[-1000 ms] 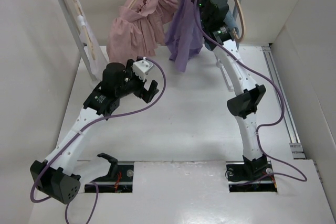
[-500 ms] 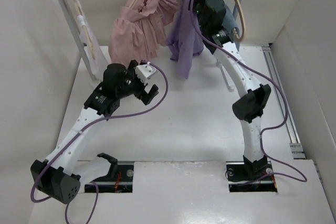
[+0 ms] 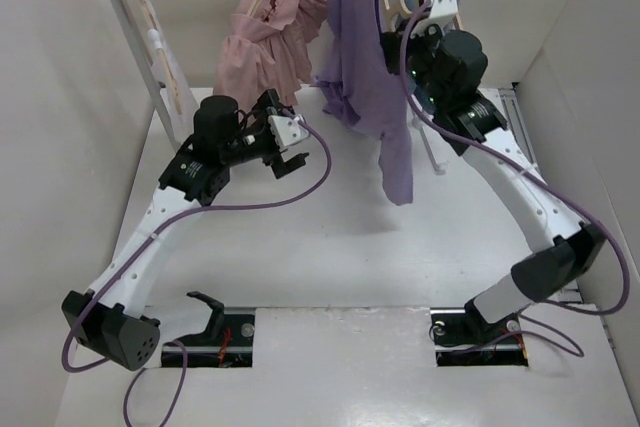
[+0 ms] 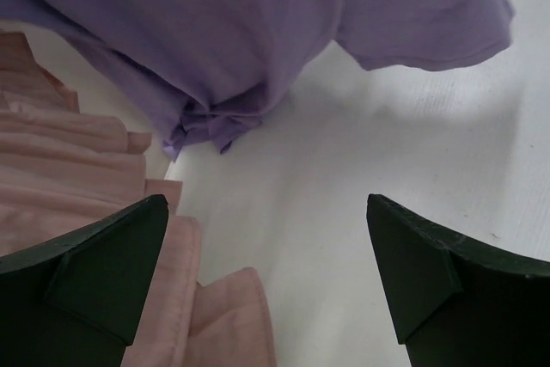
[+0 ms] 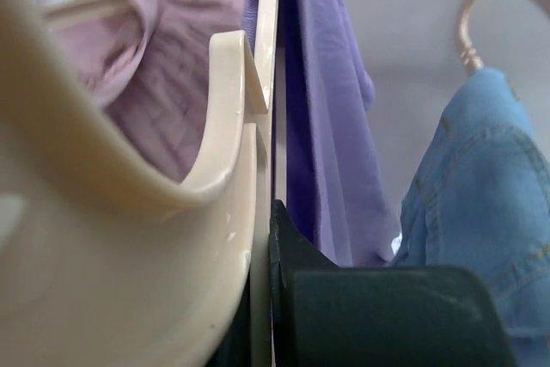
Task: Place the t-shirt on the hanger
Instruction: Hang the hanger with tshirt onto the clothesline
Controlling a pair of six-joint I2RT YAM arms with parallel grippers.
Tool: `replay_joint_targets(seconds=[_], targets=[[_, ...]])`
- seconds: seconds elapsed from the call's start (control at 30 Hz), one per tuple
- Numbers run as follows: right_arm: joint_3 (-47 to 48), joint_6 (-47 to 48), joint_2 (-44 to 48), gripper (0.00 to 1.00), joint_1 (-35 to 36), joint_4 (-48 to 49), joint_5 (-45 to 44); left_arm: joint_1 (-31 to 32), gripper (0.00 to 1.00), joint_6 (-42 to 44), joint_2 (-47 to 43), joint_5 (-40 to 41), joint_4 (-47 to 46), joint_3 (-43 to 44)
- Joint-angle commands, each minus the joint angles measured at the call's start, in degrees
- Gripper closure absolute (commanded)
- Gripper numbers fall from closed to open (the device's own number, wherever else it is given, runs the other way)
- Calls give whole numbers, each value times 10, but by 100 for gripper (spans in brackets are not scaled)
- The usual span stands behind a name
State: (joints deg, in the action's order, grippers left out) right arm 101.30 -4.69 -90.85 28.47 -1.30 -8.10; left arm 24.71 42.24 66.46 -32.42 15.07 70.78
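T-shirt (image 3: 365, 67) hangs high while my right pincer (image 5: 262, 247) clamps the hanger (image 5: 230, 126).
On my monitors the lavender cloth drapes against the beige hanger, between the pink garment (image 3: 265, 47) and the blue garment (image 5: 481, 186), its hem dangling above the desk (image 3: 330, 237). My left pincer (image 4: 266, 212) hovers released, gripping nothing, beside the pink garment.

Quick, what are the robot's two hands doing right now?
Left gripper: open, holding nothing.
Right gripper: closed on the hanger, the t-shirt hanging against it.
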Motion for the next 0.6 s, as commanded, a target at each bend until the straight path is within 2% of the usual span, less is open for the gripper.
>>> replay_joint_targets(seconds=[0.0,0.17,0.27,0.33,0.4,0.57], targets=[[-37,33,67,100,-15,5,88,3,0,36,-2,-27,-38,26],[-123,74,153,100,-61,-70,153,3,0,74,-2,-64,-54,31],[-134,126,180,100,-89,-151,226,3,0,79,-2,-76,-67,31],[-147,200,187,100,-89,-193,270,3,0,79,11,-81,-67,50],[-147,248,192,100,-83,-262,357,3,0,79,29,-95,-59,63],[-154,311,197,100,-54,-343,411,31,0,95,75,-113,-8,132]])
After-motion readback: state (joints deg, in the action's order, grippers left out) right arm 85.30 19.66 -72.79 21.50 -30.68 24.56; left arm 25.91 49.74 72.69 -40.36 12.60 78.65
